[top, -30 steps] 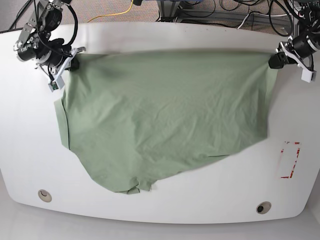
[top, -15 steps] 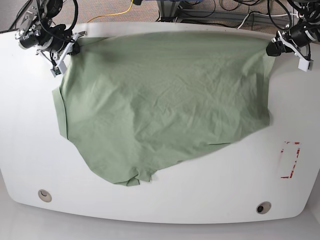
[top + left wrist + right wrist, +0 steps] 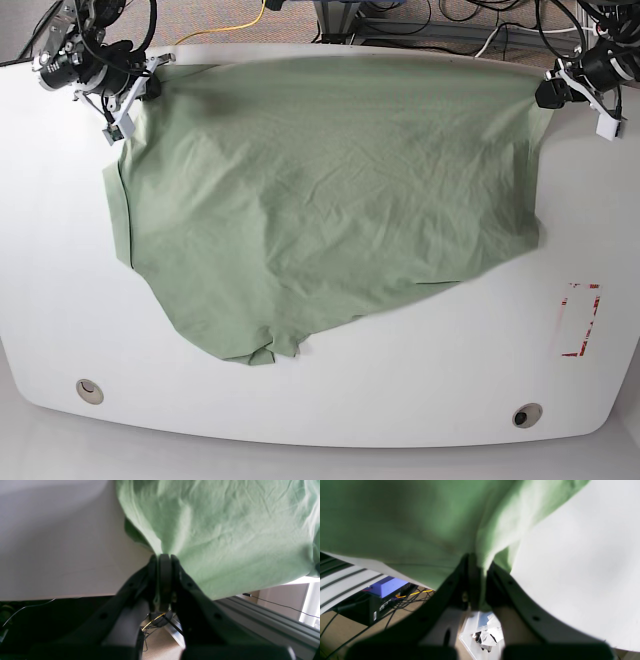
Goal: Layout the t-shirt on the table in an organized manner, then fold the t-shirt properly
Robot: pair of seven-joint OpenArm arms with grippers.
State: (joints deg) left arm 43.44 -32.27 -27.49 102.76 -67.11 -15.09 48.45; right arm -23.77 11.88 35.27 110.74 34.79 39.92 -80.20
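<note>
T-shirt, sage-green and creased, spreads between left tool and right tool, both grasping it.

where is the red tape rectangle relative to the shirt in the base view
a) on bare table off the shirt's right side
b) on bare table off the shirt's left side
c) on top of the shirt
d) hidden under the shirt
a: the red tape rectangle lies on bare table to the right of the t-shirt, apart from the fabric's edge and not covered by it.
</note>
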